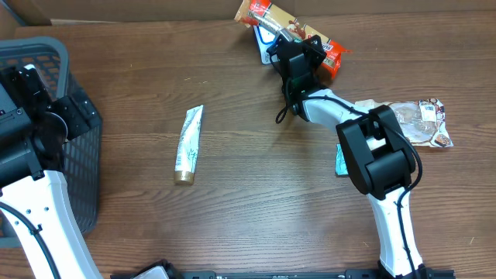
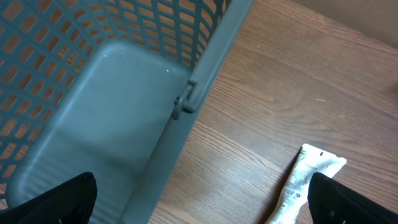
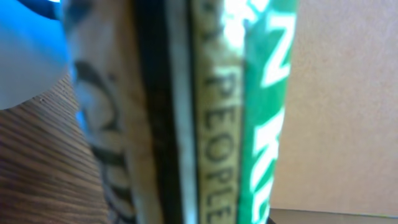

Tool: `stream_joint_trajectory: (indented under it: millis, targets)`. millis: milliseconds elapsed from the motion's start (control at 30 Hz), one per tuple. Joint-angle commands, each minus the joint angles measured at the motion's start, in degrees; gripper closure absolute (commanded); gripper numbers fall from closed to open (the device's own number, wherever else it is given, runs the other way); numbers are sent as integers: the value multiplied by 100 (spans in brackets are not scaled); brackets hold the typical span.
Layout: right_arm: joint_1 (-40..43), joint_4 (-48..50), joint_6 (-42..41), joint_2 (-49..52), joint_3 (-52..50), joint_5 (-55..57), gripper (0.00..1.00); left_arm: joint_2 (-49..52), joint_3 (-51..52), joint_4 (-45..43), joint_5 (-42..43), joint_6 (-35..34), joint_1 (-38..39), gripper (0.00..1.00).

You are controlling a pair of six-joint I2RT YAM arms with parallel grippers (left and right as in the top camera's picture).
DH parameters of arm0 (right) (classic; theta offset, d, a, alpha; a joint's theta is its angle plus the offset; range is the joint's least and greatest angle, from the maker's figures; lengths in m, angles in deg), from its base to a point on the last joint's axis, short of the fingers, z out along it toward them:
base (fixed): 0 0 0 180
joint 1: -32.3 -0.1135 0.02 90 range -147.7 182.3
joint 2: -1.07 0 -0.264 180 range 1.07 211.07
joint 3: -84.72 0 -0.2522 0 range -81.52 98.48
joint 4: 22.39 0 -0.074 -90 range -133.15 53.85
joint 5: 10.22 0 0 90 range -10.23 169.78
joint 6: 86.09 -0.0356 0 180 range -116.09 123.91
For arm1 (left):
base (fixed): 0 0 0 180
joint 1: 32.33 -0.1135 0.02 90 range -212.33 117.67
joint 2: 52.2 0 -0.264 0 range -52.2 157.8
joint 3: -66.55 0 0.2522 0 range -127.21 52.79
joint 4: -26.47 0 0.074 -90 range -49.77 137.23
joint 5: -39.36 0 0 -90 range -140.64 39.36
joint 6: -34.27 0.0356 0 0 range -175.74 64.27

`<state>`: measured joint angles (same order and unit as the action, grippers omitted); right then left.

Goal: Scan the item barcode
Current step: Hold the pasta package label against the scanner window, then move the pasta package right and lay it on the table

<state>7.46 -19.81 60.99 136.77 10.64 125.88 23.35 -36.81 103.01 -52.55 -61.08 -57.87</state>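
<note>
My right gripper [image 1: 298,56] is at the back of the table, at an orange snack packet [image 1: 325,48]. In the right wrist view an item [image 3: 217,112] with tan and green printed bands fills the frame right at the jaws. It stands upright and blurred, and it hides the fingers. The gripper looks shut on it. No barcode shows. A pale blue and white object [image 3: 28,56] lies just left of it. My left gripper [image 2: 208,205] hangs open over the rim of the grey basket [image 2: 205,68], holding nothing.
A white tube [image 1: 188,145] with a gold cap lies mid-table, and its end shows by my left gripper's right finger [image 2: 348,202]. A clear wrapped packet [image 1: 418,122] lies at the right. A small teal item [image 1: 339,160] sits under the right arm. The basket [image 1: 46,54] takes the left edge.
</note>
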Motion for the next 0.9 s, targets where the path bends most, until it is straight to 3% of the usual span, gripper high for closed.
stream_joint_trajectory:
  millis: [0,667,867]
  targets:
    - [-9,317,15,-195,260,275,97,11,-28,-2,46,153,-17,0]
    - [-11,313,33,-256,264,509,96,11,-28,-2,46,153,-15,1]
    - [-24,-203,-723,-737,264,483,97,11,-28,-2,48,153,-17,0]
